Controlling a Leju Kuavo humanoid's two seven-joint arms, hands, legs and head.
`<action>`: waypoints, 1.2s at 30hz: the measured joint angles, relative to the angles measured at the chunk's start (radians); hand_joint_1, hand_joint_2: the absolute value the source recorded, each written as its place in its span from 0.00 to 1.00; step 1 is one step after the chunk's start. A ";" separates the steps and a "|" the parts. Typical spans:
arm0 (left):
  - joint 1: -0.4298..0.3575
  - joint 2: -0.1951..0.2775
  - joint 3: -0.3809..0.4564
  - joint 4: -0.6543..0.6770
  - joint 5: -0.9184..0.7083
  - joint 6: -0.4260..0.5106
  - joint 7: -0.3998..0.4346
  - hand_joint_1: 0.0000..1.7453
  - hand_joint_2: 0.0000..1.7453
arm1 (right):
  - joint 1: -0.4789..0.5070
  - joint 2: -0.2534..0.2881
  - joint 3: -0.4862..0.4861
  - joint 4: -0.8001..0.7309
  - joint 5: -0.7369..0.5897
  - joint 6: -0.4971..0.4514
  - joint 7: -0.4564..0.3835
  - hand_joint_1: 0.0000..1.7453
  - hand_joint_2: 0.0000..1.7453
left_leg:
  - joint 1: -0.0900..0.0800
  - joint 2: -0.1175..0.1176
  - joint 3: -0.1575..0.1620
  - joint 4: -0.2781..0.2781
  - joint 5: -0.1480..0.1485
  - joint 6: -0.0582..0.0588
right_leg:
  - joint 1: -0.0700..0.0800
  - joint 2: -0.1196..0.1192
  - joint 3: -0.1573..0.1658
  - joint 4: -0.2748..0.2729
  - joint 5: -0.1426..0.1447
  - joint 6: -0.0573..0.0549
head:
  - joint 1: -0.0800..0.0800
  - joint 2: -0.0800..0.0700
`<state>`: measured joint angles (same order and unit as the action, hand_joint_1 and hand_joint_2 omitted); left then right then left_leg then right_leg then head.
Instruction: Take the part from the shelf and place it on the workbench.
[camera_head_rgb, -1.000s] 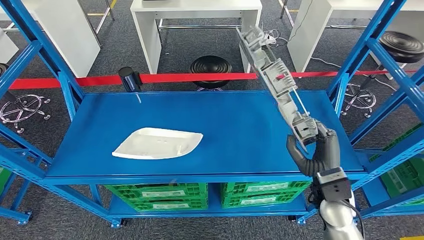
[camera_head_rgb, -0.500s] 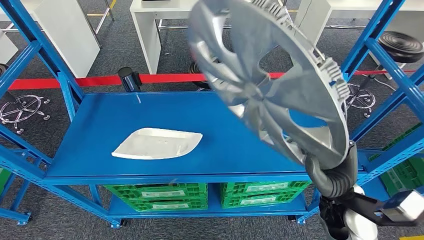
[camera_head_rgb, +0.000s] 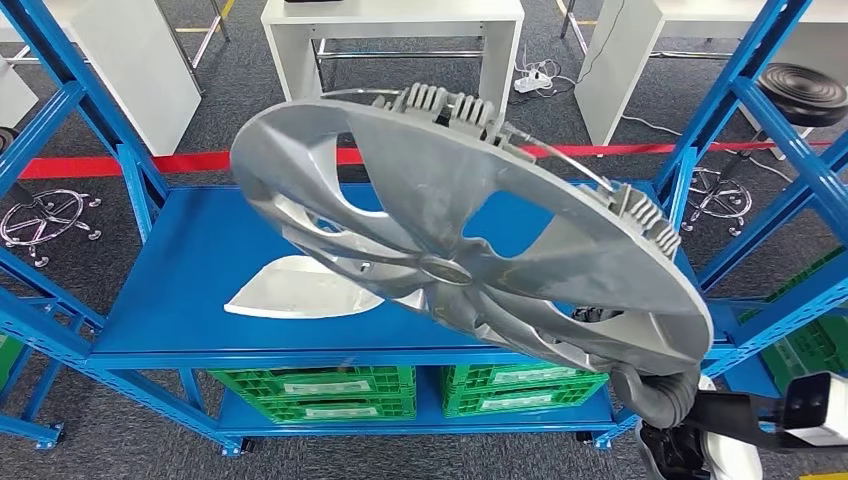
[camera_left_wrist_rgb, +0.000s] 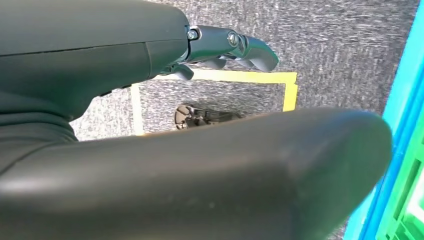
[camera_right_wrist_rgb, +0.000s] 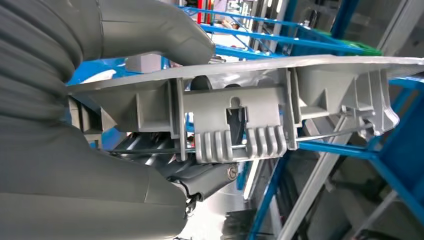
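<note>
Since the earlier frame, the round silver plastic wheel cover (camera_head_rgb: 470, 240) tips flatter over the blue shelf (camera_head_rgb: 180, 260), the right hand (camera_head_rgb: 655, 385) clamping its rim, ready for carrying.

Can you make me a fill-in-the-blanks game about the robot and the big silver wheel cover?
1. The wheel cover is held by the robot's ____ hand.
2. The shelf is painted ____.
3. A flat ____ panel lies on the shelf.
4. The crates under the shelf are ____.

Missing words: right; blue; white; green
</note>
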<state>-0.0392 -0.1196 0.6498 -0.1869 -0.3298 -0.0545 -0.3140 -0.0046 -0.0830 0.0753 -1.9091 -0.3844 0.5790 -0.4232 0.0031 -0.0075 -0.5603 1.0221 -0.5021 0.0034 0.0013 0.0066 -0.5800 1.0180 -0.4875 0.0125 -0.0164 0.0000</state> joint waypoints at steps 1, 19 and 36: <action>0.000 0.001 0.003 0.000 0.005 -0.003 0.003 0.00 0.00 | 0.000 -0.003 0.001 0.006 -0.001 0.006 0.000 1.00 1.00 | 0.000 0.000 0.000 0.000 0.000 0.000 | 0.000 0.000 0.000 0.000 0.000 0.000 | 0.000 0.000; 0.001 0.024 0.043 -0.002 0.027 -0.042 -0.010 0.00 0.00 | -0.015 -0.062 0.047 0.080 0.020 0.042 -0.010 1.00 1.00 | 0.006 0.003 0.010 -0.025 0.020 0.014 | -0.006 -0.001 -0.010 0.025 -0.018 0.018 | 0.001 0.000; -0.002 0.044 0.050 -0.008 0.013 -0.032 0.009 0.00 0.00 | -0.104 -0.086 0.092 0.150 -0.054 0.055 -0.007 1.00 1.00 | 0.029 0.003 -0.070 0.131 -0.068 -0.062 | -0.036 0.004 -0.029 0.041 -0.003 -0.019 | -0.002 0.000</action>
<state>-0.0408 -0.0753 0.7000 -0.1953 -0.3168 -0.0866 -0.3048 -0.1082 -0.1694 0.1676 -1.7588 -0.4382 0.6343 -0.4302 0.0319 -0.0046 -0.6306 1.1535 -0.5704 -0.0583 -0.0350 0.0107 -0.6088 1.0590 -0.4907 -0.0061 -0.0183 0.0000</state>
